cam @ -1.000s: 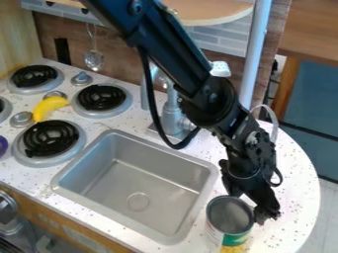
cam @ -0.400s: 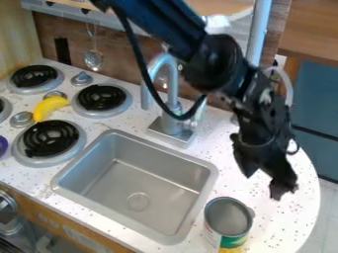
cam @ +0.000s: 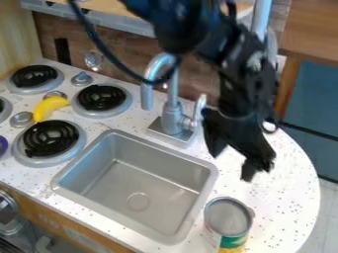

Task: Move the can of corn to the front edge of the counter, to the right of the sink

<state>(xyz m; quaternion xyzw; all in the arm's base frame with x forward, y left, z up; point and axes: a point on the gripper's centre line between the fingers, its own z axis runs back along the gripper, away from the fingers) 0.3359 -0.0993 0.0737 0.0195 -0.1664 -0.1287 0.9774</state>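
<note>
Camera view: a grey-topped can, white, green and yellow below.

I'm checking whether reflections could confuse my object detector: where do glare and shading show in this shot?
Camera view: pale highlights along the curved faucet; soft light and shade across the metal sink, no harsh glare hiding its drain; the open can looks grey inside, its contents hard to make out; the black pincer reads mostly as a dark shape.
</note>
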